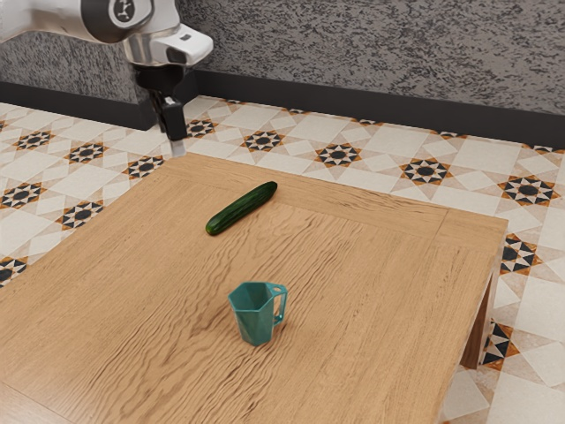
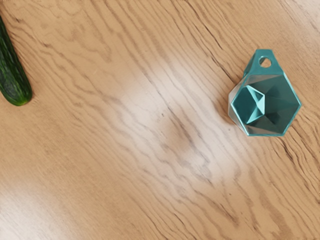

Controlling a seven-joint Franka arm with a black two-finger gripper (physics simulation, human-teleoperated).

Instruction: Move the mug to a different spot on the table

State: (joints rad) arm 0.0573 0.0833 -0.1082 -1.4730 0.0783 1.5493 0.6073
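A teal faceted mug (image 1: pixel 257 312) stands upright on the wooden table (image 1: pixel 380 265), a little toward the front of its middle, with its handle turned to the exterior view's right. From the wrist view I look down into the mug (image 2: pixel 264 102), which is empty. My black gripper (image 1: pixel 176 146) hangs high over the table's far left edge, pointing down, well away from the mug and holding nothing.
A dark green cucumber (image 1: pixel 241 208) lies on the table between the gripper and the mug; its end (image 2: pixel 12 75) shows in the wrist view. Bare wood surrounds the mug. The table's right edge drops to a patterned tile floor (image 1: pixel 530 265).
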